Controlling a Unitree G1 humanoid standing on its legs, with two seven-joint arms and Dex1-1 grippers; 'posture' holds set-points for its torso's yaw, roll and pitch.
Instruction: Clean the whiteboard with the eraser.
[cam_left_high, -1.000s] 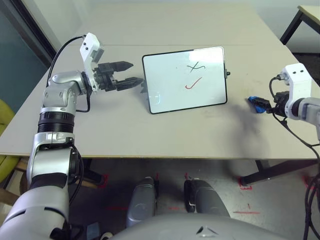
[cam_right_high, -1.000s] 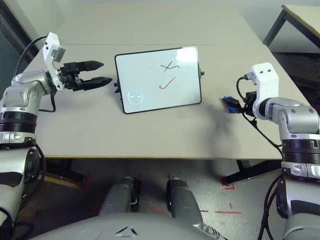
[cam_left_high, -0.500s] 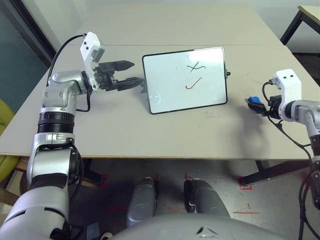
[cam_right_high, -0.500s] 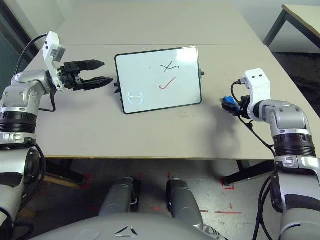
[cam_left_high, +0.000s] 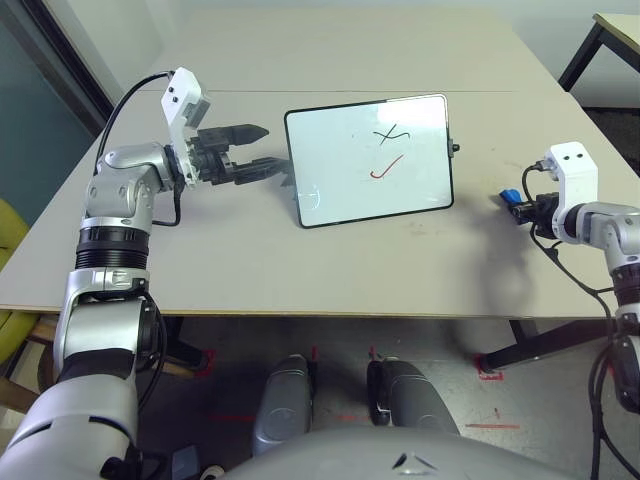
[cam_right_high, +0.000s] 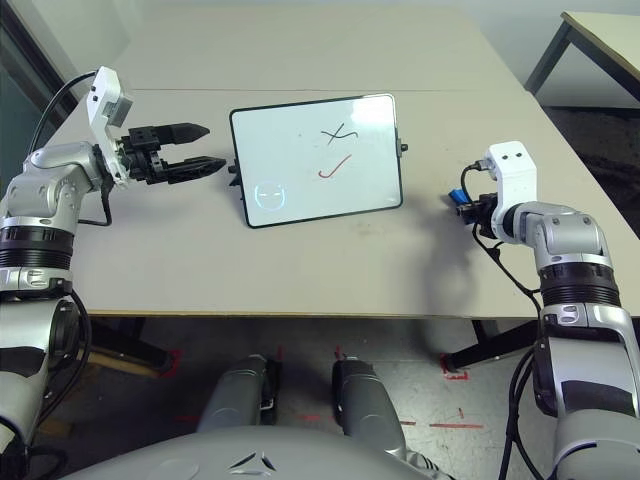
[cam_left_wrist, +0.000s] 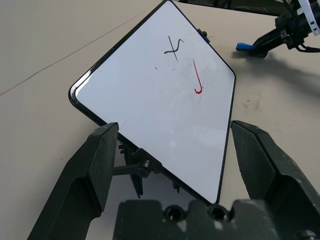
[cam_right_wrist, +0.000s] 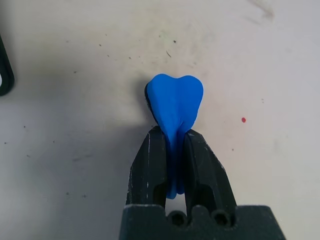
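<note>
On the right side of the table (cam_left_high: 300, 265), nearest the robot, the right gripper (cam_right_wrist: 174, 150) pinches the eraser (cam_right_wrist: 175, 102) hard between its two black fingers; the blue block bulges out past the fingertips and is squeezed thin between them, so its true shape is hard to judge. It hangs low over the tabletop, well to the right of the whiteboard (cam_left_high: 368, 158). Whether it touches the surface cannot be told. Farther in, the whiteboard stands propped at a tilt near the middle of the table, with a small knob on its right edge. It bears a black squiggle like an X and a red tick below it; no readable words. Beside its left edge, the left gripper (cam_left_high: 268, 146) hovers with its fingers spread wide, holding nothing.
</note>
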